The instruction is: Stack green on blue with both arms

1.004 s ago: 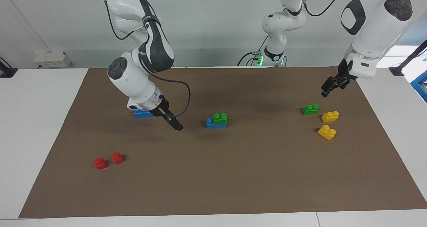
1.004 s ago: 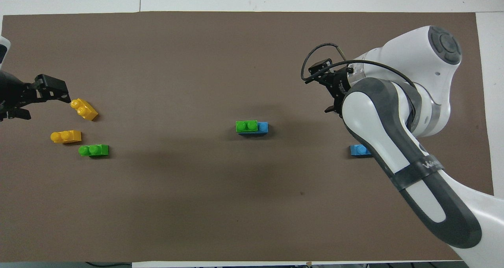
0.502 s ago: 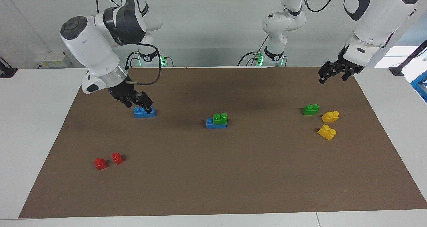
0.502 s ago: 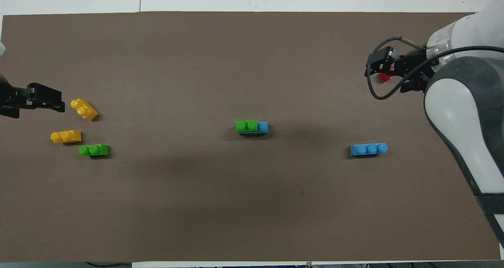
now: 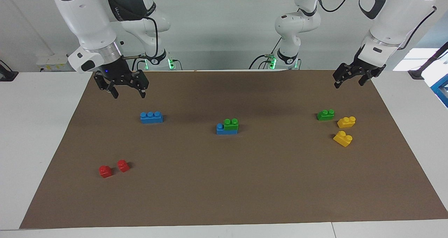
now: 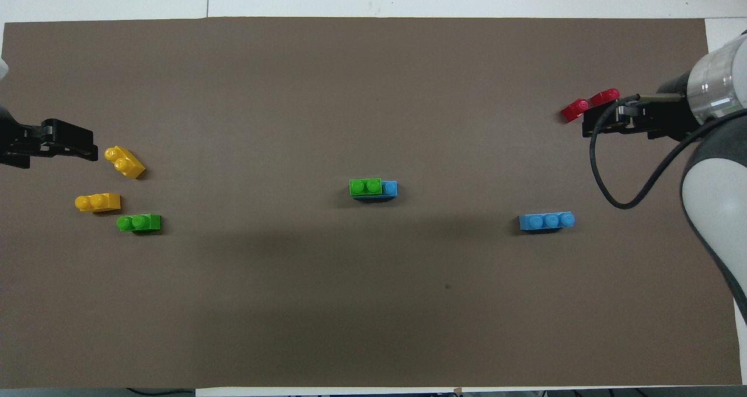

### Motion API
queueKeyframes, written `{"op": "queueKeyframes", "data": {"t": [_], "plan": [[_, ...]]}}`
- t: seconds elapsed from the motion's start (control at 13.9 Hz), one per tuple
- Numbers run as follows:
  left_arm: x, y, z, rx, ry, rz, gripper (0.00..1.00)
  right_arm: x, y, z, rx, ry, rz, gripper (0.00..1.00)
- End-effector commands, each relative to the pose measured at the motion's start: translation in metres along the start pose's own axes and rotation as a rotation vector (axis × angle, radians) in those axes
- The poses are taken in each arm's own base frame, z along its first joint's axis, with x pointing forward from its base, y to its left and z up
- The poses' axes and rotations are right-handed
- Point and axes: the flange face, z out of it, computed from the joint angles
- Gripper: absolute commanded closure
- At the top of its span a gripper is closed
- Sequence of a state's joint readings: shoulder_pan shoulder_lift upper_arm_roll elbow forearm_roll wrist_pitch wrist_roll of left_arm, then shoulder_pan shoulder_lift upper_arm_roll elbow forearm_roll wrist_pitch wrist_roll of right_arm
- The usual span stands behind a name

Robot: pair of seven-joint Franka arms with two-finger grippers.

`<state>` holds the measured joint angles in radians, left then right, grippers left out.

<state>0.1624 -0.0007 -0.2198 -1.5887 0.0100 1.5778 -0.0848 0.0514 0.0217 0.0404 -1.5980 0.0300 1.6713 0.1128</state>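
Right tool now raised high above the table, fingers apart, empty; left tool likewise.

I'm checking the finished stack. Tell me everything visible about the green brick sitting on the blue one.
The stacked green brick is small, bright, glossy plastic with two round studs on top. It sits upright and level on a longer blue brick at mid-table, covering two studs and leaving the one toward the right arm's end bare. Only that blue brick touches it.

Counted on the brown mat: two green bricks, two blue bricks, two yellow bricks, two red bricks.
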Motion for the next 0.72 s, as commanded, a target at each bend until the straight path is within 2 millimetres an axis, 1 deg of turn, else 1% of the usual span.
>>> {"op": "queueKeyframes", "data": {"t": [0.0,0.14,0.22,0.43,0.65], "plan": [[-0.011,0.002,-0.015,-0.009,0.024,0.004,0.0,-0.021,0.006,-0.025,-0.037,-0.008,-0.042,0.0],[-0.015,0.003,-0.019,-0.008,0.027,0.001,0.0,-0.031,0.012,-0.031,-0.039,-0.014,-0.036,0.0],[-0.015,0.003,-0.019,-0.008,0.028,0.001,0.0,-0.034,0.013,-0.03,-0.039,-0.022,-0.039,0.0],[-0.018,0.005,-0.016,-0.006,0.01,0.006,0.0,-0.033,0.016,-0.029,-0.043,-0.019,-0.025,0.0],[-0.019,0.005,-0.017,-0.005,0.012,0.007,0.0,-0.03,0.037,-0.031,-0.077,-0.004,0.008,0.0]]}}
